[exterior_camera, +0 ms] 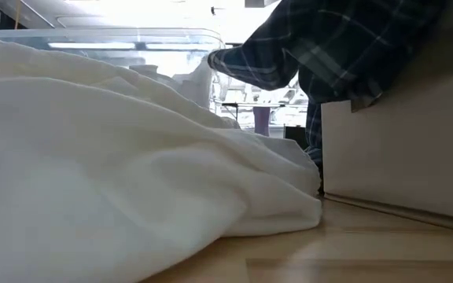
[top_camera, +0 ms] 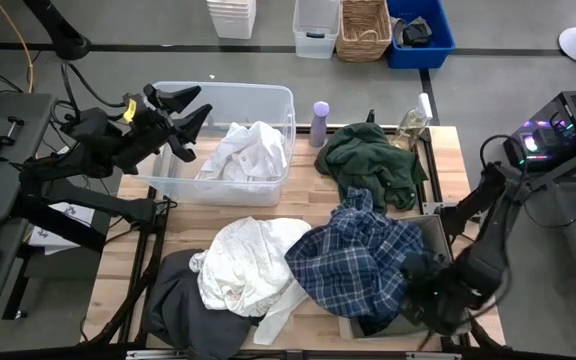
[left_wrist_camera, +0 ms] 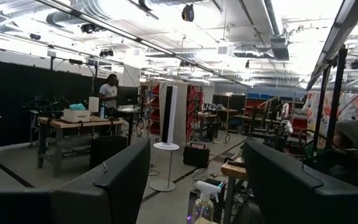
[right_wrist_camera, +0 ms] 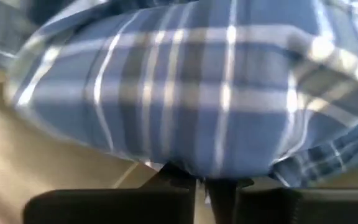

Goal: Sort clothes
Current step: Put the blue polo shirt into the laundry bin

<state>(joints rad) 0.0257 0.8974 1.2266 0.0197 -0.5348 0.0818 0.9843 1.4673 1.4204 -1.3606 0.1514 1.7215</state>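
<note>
A blue-and-white plaid shirt lies bunched at the near right, partly on a pale box and on a white garment. It fills the right wrist view. A dark grey garment lies under the white one. A dark green garment lies at the far right. White pieces lie in a clear bin. My right gripper is shut on the plaid shirt. My left gripper is open and empty above the bin's left end. My right gripper pinches a bunched fold of the plaid shirt between its two shut fingers, at the shirt's near right part. The cloth bulges out beyond the fingertips. How many layers it holds cannot be told. The rest of the shirt lies on the box and the white garment.
A lilac bottle stands by the bin's right end. A spray bottle stands at the far right. Baskets and bins stand on the floor beyond the table. A person stands far off in the room.
</note>
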